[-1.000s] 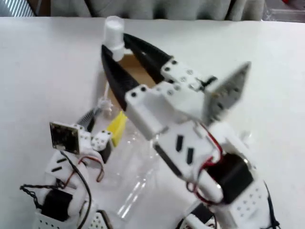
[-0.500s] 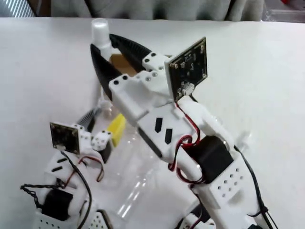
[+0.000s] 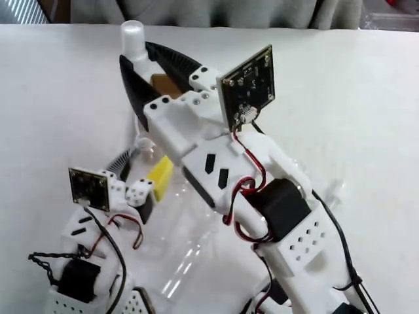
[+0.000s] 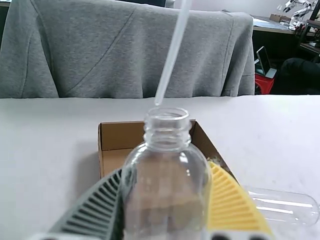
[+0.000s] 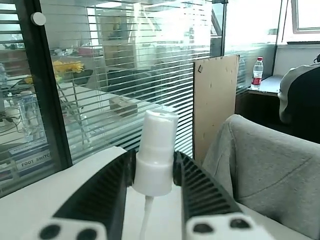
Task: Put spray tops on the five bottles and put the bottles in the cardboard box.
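Observation:
My right gripper (image 3: pixel 136 55) is shut on a white spray top (image 3: pixel 133 36), held upright between its black fingers over the far end of the cardboard box (image 3: pixel 162 84). In the right wrist view the spray top (image 5: pixel 156 145) sits in my right gripper (image 5: pixel 154 165), its dip tube (image 5: pixel 145 220) hanging down. My left gripper (image 4: pixel 170 172) is shut on an upright clear bottle (image 4: pixel 165 170) between a grey finger (image 4: pixel 100 210) and a yellow one (image 4: pixel 235 205). The dip tube (image 4: pixel 172 50) ends just above the bottle's open mouth. In the high view my left gripper (image 3: pixel 141 163) is at the lower left.
The open cardboard box (image 4: pixel 112 137) lies just beyond the held bottle. A second clear bottle (image 4: pixel 282 205) lies on its side on the white table. More clear bottles (image 3: pixel 190 255) lie under the right arm. A grey-covered chair back stands past the table's far edge.
The right arm has carried the spray top to the left and slightly farther back, and its wrist has turned. The left arm has kept still with the bottle.

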Controlling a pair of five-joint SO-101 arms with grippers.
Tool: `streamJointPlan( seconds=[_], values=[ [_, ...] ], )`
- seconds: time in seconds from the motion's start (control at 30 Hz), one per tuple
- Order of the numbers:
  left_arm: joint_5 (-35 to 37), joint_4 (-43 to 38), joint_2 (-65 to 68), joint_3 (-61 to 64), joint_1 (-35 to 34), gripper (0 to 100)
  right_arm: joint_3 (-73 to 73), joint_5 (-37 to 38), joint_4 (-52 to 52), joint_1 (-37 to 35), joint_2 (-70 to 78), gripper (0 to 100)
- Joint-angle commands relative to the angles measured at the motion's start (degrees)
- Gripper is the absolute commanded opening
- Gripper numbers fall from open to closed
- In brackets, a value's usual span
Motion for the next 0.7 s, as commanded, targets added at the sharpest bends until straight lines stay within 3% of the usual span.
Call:
streamJointPlan(
  seconds=[0.0,0.67],
  values=[
    [-0.70,-1.49,-0.84,-0.88,0.22,2,-2.46,0.00,0.92,0.66,-0.40,1.6],
    [-0.70,-1.49,-0.84,-0.97,0.22,2,2.81,-0.18,3.65,0.75,-0.40,1.6]
  ],
)
